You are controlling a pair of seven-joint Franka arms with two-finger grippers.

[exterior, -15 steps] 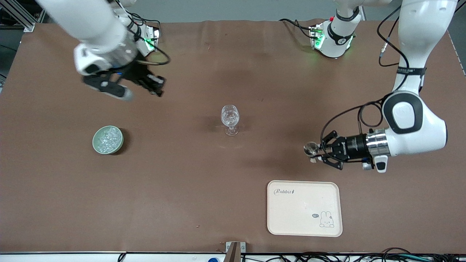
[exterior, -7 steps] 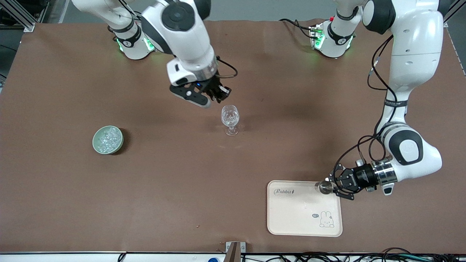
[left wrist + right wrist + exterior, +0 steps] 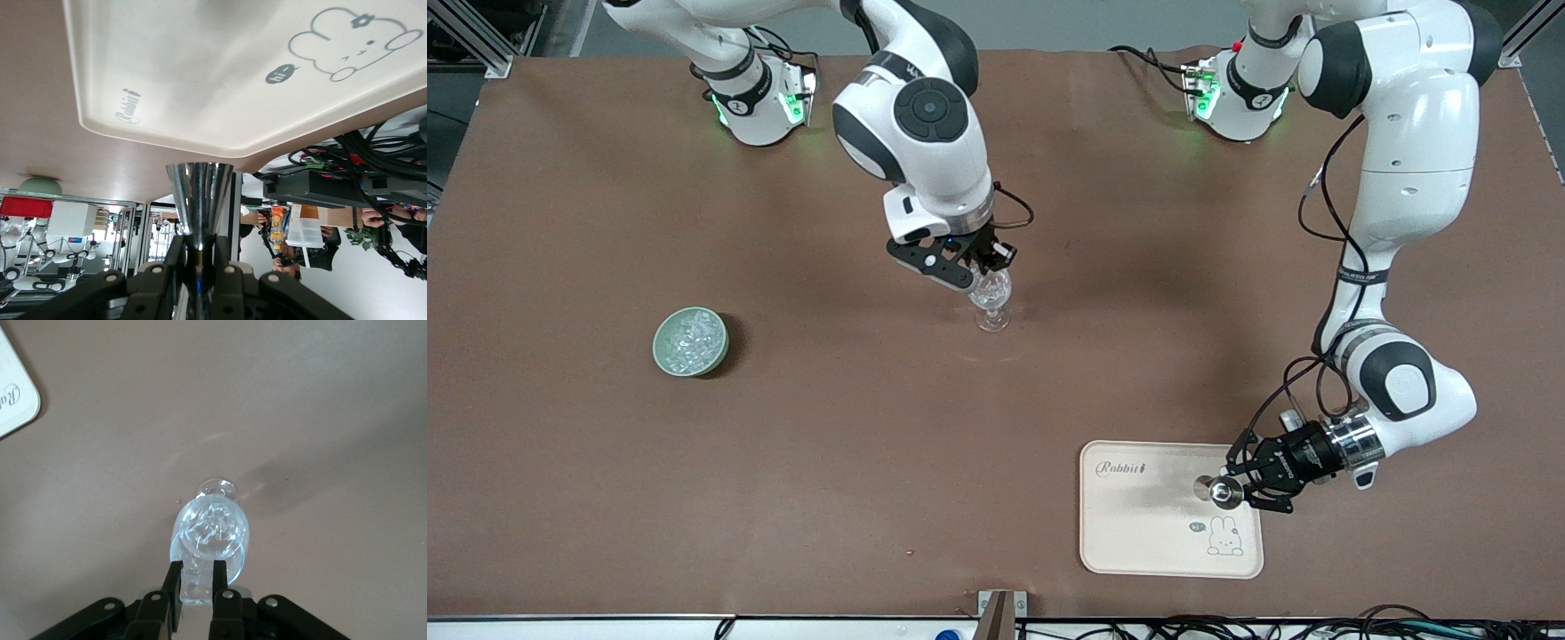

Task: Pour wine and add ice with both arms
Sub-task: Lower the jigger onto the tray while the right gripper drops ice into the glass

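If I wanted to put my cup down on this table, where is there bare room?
Bare brown table stretches between the green bowl of ice and the cream tray. It is crowded at the wine glass, where the right gripper holds an ice cube over its rim, and at the tray, where the left gripper holds a metal cup.

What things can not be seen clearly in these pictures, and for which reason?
- Right gripper over the wine glass: front view, fingertips merge with the glass; whether the clear piece between them is ice is unclear.
- Metal cup in the left gripper over the tray: its inside is hidden.
- Ice in the bowl: too small to count.
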